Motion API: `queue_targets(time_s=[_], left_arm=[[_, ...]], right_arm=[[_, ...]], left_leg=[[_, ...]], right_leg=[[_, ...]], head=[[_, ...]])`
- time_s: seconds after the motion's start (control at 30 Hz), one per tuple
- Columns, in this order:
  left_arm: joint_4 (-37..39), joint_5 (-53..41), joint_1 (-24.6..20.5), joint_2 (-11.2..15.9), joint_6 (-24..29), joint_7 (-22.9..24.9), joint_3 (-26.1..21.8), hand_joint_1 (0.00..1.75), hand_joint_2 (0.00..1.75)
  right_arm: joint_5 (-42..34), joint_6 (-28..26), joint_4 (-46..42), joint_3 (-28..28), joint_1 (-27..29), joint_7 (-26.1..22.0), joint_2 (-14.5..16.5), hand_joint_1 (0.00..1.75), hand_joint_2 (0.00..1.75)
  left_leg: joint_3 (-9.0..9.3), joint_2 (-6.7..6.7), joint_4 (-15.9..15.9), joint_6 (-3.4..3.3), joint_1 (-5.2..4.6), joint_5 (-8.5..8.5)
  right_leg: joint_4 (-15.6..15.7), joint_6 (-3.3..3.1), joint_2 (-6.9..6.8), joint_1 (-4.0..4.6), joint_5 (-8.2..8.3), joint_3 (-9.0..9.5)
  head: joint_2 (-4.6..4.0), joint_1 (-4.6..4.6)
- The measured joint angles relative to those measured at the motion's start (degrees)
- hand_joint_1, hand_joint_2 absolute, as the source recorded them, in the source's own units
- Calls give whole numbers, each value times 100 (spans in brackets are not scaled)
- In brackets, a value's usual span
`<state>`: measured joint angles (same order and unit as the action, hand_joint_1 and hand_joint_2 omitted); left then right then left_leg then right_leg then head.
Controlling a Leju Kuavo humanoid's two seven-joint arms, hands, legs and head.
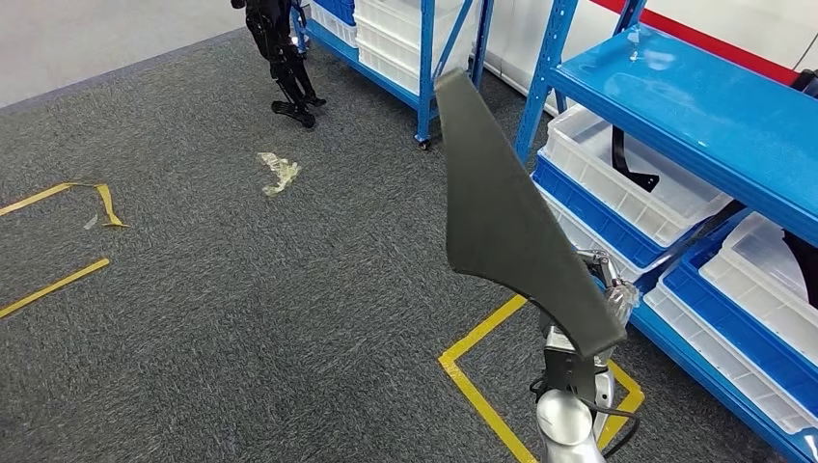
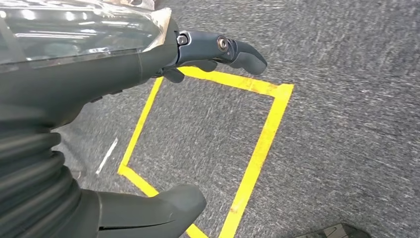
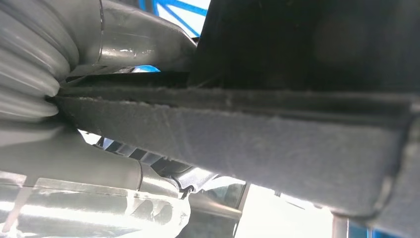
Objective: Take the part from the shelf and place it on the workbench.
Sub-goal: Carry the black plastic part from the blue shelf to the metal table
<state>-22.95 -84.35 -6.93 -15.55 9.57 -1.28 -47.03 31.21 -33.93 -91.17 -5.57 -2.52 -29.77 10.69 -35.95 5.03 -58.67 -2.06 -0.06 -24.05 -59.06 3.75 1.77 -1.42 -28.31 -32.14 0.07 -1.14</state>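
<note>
The part (image 1: pixel 502 217) is a long, flat, dark grey panel with a curved edge. It stands nearly upright in the head view, in front of the blue shelf (image 1: pixel 695 106). My right hand (image 1: pixel 606 289) grips it near its lower end, above the silver forearm. In the right wrist view the part's thick grey edge (image 3: pixel 247 139) runs straight out from my right hand (image 3: pixel 133 47), very close to the camera. My left hand (image 2: pixel 148 64) hangs over the carpet holding nothing, with its fingers (image 2: pixel 233 49) and thumb (image 2: pixel 163 208) apart.
White bins (image 1: pixel 627 178) sit on the blue shelf's lower levels at the right; one holds a black part (image 1: pixel 632 164). A second blue rack (image 1: pixel 424 48) stands at the back. Yellow tape (image 1: pixel 482 381) marks a square on the grey carpet. Dark legs (image 1: pixel 285 68) stand at the far left of the racks.
</note>
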Motion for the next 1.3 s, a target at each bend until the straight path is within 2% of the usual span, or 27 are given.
queue_targets(time_s=[0.1, 0.17, 0.23, 0.27, 0.3, 0.33, 0.37, 0.43, 0.47, 0.5, 0.53, 0.6, 0.63, 0.7, 0.77, 0.8, 0.83, 0.87, 0.93, 0.97, 1.0, 1.03, 1.1, 1.17, 1.23, 1.3], left_arm=[[1, 0, 14, 12, 0, -1, -2, 0, 175], [2, 0, 14, 20, 0, -1, -4, 0, 175], [2, 0, 6, 22, 0, -1, -5, 0, 175], [3, 0, 6, 22, 0, -1, -5, 0, 175], [3, -1, 9, 23, 0, -1, -5, 0, 175], [4, -1, 13, 24, 0, -1, -7, 0, 175], [4, -2, 16, 26, 0, -1, -8, 0, 175], [4, -2, 13, 29, 0, -1, -11, 0, 175], [4, -2, 6, 29, 1, -1, -11, 0, 175], [4, -2, -1, 29, 1, -1, -11, 0, 175], [4, -2, -4, 29, 2, -1, -11, 0, 175], [4, -2, 2, 30, 3, -1, -14, 0, 175], [4, -2, 7, 29, 4, 0, -16, 0, 175], [4, -2, -2, 26, 10, 2, -20, 0, 175], [5, -2, -14, 20, 15, 4, -21, 0, 175], [7, -2, -15, 19, 17, 5, -22, 0, 175], [8, -2, -13, 17, 21, 7, -25, 0, 175], [8, -2, -11, 17, 25, 8, -28, 0, 175], [10, -1, -11, 17, 30, 8, -33, 0, 175], [10, -1, -12, 17, 31, 8, -35, 0, 175], [11, 0, -11, 17, 32, 8, -38, 0, 175], [11, 0, -9, 18, 33, 8, -41, 0, 175], [13, 0, 2, 23, 35, 8, -45, 0, 175], [14, 0, 4, 26, 35, 8, -46, 0, 175], [15, 0, -6, 25, 34, 8, -46, 0, 175], [17, -1, -9, 24, 31, 8, -46, 0, 175]], right_arm=[[-3, 3, 8, 1, -7, -6, 6, 175, 175], [-1, 6, 9, -1, -21, -7, 18, 175, 175], [1, 7, 9, 2, -21, -8, 25, 175, 175], [1, 7, 10, 4, -18, -8, 24, 175, 175], [1, 7, 12, 5, -13, -8, 23, 175, 175], [1, 7, 14, 7, -11, -8, 24, 175, 175], [1, 6, 15, 7, -11, -8, 24, 175, 175], [1, 2, 15, 7, -13, -9, 25, 175, 175], [1, -1, 15, 8, -15, -10, 24, 175, 175], [1, -3, 15, 10, -15, -11, 23, 175, 175], [1, -5, 15, 13, -13, -12, 23, 175, 175], [2, -6, 15, 15, -10, -13, 25, 175, 175], [3, -7, 15, 16, -9, -13, 25, 175, 175], [3, -12, 15, 16, -9, -19, 23, 175, 175], [2, -18, 24, 17, -1, -26, 15, 175, 175], [-2, -19, 33, 17, 4, -26, 10, 175, 175], [-8, -19, 43, 19, 9, -27, 4, 175, 175], [-14, -19, 50, 20, 10, -29, 1, 175, 175], [-20, -19, 57, 22, 6, -34, -1, 175, 175], [-19, -19, 58, 21, 1, -37, 0, 175, 175], [-18, -19, 60, 21, -3, -40, 1, 175, 175], [-18, -19, 62, 21, -5, -42, 1, 175, 175], [-17, -19, 65, 21, -9, -44, 4, 175, 175], [-17, -19, 66, 17, -22, -45, 13, 175, 175], [-17, -20, 66, 14, -28, -45, 21, 175, 175], [-17, -23, 66, 17, -20, -45, 22, 175, 175]], left_leg=[[-34, 25, 1, 83, 11, 19], [-150, -182, -223, 133, 17, -138], [-465, -422, -889, 178, 22, -492], [-641, -459, -1265, 190, 28, -644], [-773, -475, -1543, 197, 32, -726], [-805, -482, -1615, 195, 32, -703], [-722, -492, -1461, 185, 31, -586], [-316, -620, -714, 143, 19, -275], [-124, -694, -372, 114, 0, -180], [-5, -754, -155, 86, -21, -142], [39, -773, -66, 62, -46, -152], [38, -676, -36, -2, -69, -129], [48, -627, -10, -38, -66, -109], [72, -539, 37, -110, -38, -68], [69, -439, 44, -144, -27, -58], [67, -379, 43, -149, -27, -57], [68, -320, 42, -150, -26, -57], [75, -259, 41, -148, -23, -56], [95, -141, 35, -132, -12, -57], [97, -87, 24, -110, -18, -62], [89, -45, 14, -82, -25, -62], [75, -11, 10, -50, -32, -58], [50, 32, 10, 6, -29, -46], [-14, -98, -128, 59, -26, -149], [-265, -333, -676, 113, -13, -468], [-630, -439, -1420, 154, 21, -783]], right_leg=[[41, -123, -54, 10, 46, 19], [54, -203, -122, -11, 64, 28], [57, -262, -211, 3, 61, 32], [56, -276, -263, 14, 57, 31], [56, -281, -316, 22, 53, 30], [56, -285, -367, 27, 49, 31], [56, -288, -415, 29, 46, 35], [55, -286, -490, 39, 35, 47], [53, -272, -523, 64, 24, 47], [52, -254, -552, 86, 17, 45], [54, -234, -586, 106, 10, 42], [68, -186, -667, 123, 2, 52], [30, -167, -650, 117, -34, 40], [-351, -165, -472, 105, -237, -131], [-1152, -200, -265, 89, -550, -523], [-1480, -195, -223, 87, -647, -696], [-1620, -168, -206, 83, -658, -780], [-1498, -122, -197, 75, -568, -737], [-712, -23, -120, 42, -226, -375], [-326, -4, -62, 32, -82, -187], [-71, -14, -21, 28, 8, -62], [43, -45, 2, 34, 44, -6], [57, -129, -59, 39, 69, 2], [71, -210, -125, 14, 88, 10], [78, -286, -205, 13, 87, 16], [78, -324, -306, 39, 78, 14]], head=[[-1, 5], [-1, 23], [-1, 43], [-1, 43], [-1, 43], [-1, 43], [-2, 43], [-1, 43], [-1, 41], [-1, 38], [-1, 34], [-1, 29], [-1, 28], [-1, 22], [-1, 17], [-1, 16], [0, 15], [-1, 15], [-1, 14], [-1, 14], [-1, 17], [-1, 19], [-1, 25], [-1, 37], [-1, 61], [-1, 72]])
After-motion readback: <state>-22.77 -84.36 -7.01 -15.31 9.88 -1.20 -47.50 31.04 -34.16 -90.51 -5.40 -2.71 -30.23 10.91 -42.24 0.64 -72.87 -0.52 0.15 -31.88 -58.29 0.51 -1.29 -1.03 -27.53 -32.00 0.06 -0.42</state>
